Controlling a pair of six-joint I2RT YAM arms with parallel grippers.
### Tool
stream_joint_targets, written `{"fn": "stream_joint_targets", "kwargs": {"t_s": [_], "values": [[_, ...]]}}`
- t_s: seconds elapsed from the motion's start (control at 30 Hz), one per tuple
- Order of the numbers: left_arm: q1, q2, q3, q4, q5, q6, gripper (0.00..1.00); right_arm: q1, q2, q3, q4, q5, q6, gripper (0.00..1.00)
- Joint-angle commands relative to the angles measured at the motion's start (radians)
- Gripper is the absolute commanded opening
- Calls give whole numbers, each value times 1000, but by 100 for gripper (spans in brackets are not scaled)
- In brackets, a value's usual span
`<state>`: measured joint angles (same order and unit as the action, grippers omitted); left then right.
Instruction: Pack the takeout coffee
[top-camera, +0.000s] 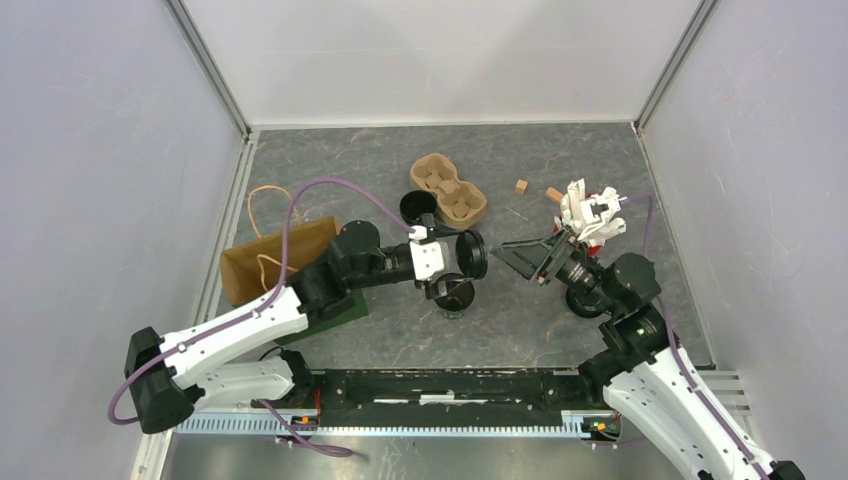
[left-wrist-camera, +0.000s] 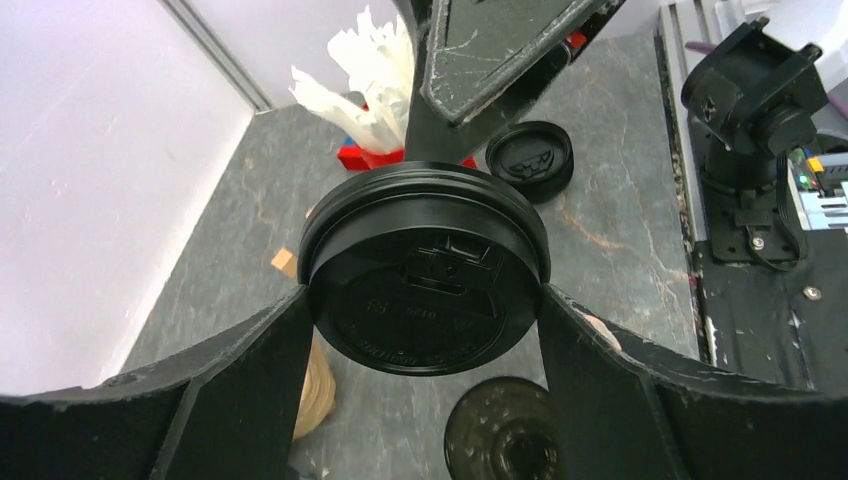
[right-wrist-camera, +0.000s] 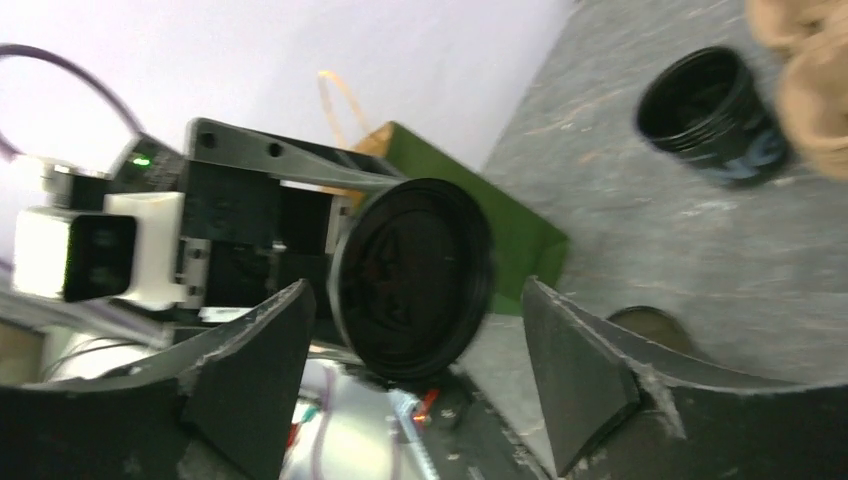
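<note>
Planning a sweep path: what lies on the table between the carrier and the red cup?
A tan block and a second block, set apart, lie between carrier and red cup; the top view shows them.

Nothing readable tbh, the raised lettering on the coffee lid (left-wrist-camera: 425, 330) in my left pincer (left-wrist-camera: 423, 300) is too faint.

The work surface is a dark grey table top (top-camera: 560, 170) with pale veins like marble, and it fills the middle of the top view. Plain white walls close it on three sides: a back wall (top-camera: 440, 50) at the top, a left wall (top-camera: 90, 180) and a right wall (top-camera: 770, 150). Slim metal posts (top-camera: 205, 60) stand in the two upper corners. The light is soft and even.
</note>
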<state>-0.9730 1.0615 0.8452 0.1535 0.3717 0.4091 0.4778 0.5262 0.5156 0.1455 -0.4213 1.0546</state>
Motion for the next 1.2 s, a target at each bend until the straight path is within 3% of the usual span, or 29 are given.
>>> {"fn": "stream_joint_targets", "kwargs": {"t_s": [0.0, 0.03, 0.23, 0.43, 0.67, 0.93, 1.17], "values": [[-5, -51, 110, -260, -117, -19, 82, 4, -43, 106, -251, 137, -224, 93], [-5, -49, 137, -316, -147, -36, 81, 4, -54, 119, -287, 165, -272, 98], [-5, 30, 366, -658, -350, -199, 81, 3, -96, 168, -506, 315, -497, 98], [-5, 169, 576, -928, -368, -338, 79, 4, -125, 191, -626, 324, -693, 98], [-8, 273, 662, -1064, -346, -463, 77, 3, -151, 199, -673, 297, -818, 98], [-24, 393, 685, -1106, -368, -520, 77, 4, -162, 173, -684, 299, -848, 98], [-91, 598, 843, -1210, -422, -525, 78, 4, -181, 190, -706, 309, -874, 98]]}}
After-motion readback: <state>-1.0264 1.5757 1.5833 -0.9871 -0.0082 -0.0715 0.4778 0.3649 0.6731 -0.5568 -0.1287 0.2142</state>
